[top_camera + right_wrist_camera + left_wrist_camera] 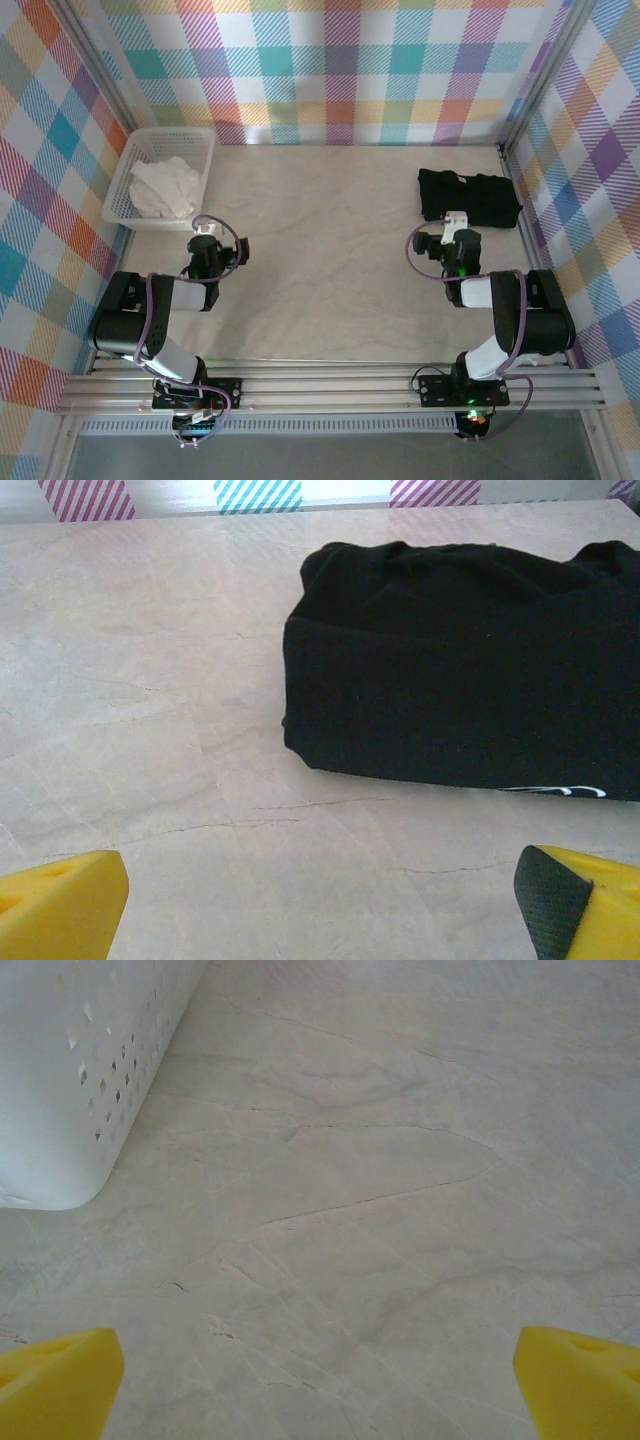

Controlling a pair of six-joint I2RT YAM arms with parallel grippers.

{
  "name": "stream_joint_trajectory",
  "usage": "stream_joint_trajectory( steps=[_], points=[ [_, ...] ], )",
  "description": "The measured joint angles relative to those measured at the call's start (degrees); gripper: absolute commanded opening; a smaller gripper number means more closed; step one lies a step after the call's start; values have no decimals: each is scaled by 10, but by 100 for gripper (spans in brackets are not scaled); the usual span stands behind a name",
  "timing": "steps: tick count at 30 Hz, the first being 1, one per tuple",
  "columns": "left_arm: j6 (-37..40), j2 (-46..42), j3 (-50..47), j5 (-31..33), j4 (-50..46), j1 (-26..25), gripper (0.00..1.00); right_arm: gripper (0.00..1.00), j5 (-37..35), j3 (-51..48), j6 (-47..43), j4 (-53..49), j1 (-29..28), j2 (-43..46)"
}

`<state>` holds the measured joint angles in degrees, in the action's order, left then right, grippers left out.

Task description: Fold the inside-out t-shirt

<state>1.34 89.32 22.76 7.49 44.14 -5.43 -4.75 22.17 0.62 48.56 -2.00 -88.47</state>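
Observation:
The inside-out t-shirt (166,187) lies crumpled, white, inside a white basket (137,153) at the back left of the table. My left gripper (206,246) rests just in front of the basket, apart from it. In the left wrist view its yellow fingertips (58,1380) stand wide apart over bare table, so the left gripper (320,1385) is open and empty. My right gripper (452,232) sits on the right side of the table. In the right wrist view the right gripper (320,905) is open too, with only tabletop between its fingers (60,900).
A black folded garment (468,195) lies at the back right, just beyond the right gripper, and shows large in the right wrist view (460,680). The basket's wall (70,1080) is at the left wrist view's upper left. Plaid walls enclose the table (330,280).

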Motion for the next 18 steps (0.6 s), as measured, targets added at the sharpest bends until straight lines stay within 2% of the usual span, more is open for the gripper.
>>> stream_joint_trajectory(
  steps=[14,16,18],
  points=[
    [0,0,5,-10,-1,5,100,100,20,1,2,-11,9,2],
    [0,-10,7,-10,-19,5,100,100,9,3,7,-43,9,24],
    [-5,-47,20,-10,-78,5,100,100,-13,4,19,-90,9,74]
  ],
)
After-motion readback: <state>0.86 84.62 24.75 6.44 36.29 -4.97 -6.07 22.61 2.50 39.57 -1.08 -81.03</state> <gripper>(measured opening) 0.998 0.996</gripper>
